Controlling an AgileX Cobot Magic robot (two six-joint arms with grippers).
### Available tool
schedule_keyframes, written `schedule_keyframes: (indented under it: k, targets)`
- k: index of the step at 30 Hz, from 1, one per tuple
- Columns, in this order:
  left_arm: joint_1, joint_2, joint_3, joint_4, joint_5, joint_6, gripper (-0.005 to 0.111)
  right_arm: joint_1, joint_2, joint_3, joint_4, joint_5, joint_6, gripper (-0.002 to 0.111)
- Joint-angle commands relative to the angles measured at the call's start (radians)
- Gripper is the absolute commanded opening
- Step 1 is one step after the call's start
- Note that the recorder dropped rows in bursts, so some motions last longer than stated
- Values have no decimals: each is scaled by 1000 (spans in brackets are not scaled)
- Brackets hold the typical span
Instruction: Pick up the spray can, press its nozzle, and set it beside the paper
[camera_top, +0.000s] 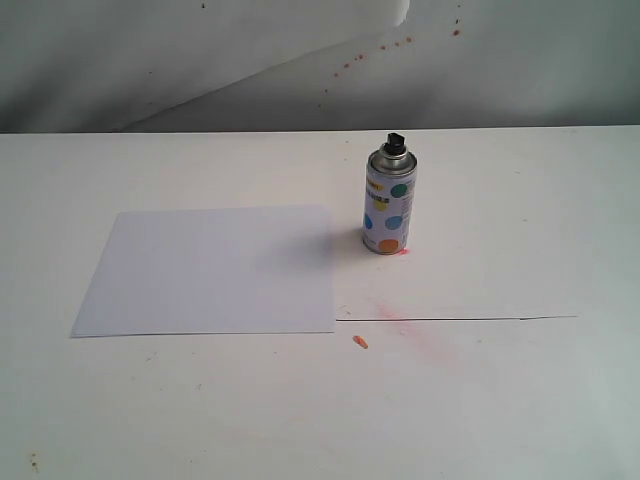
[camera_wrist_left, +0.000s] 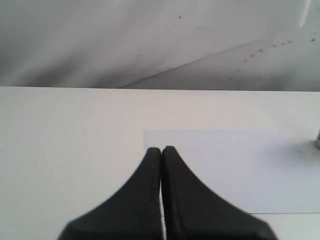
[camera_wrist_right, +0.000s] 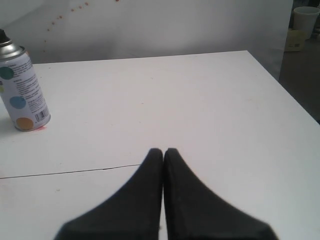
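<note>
Fingers (camera_wrist_left: 147, 180) pressed flat together on the left gripper (camera_wrist_left: 161, 149), and it's the same on the right gripper (camera_wrist_right: 163, 150): two pairs of matte black, wedge-shaped tips, pinching nothing, hanging over the smooth white table (camera_top: 520, 400). One spray can (camera_top: 389, 205) stands upright just beside the right edge of the one flat, rectangular paper (camera_top: 210, 270), with a small gap between them. It's a glossy white cylinder with coloured dots, a silver metal shoulder and a single small black nozzle (camera_top: 395, 141) on top.
</note>
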Motion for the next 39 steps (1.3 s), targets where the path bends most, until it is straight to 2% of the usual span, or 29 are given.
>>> schedule_keyframes:
  k: [1, 7, 12, 18, 39]
  targets:
    - [1, -42, 3, 276, -22, -249, 0, -6, -6, 3, -5, 0, -3, 0]
    - [-1, -89, 76, 300, -26, -257, 0, -6, -6, 3, -5, 0, -3, 0]
    - [-98, -89, 108, 394, -21, -355, 0, -6, -6, 3, -5, 0, -3, 0]
    - [-148, -89, 108, 420, -21, -347, 0, -6, -6, 3, -5, 0, -3, 0]
    - [-126, -89, 108, 428, -25, -351, 0, -6, -6, 3, -5, 0, -3, 0]
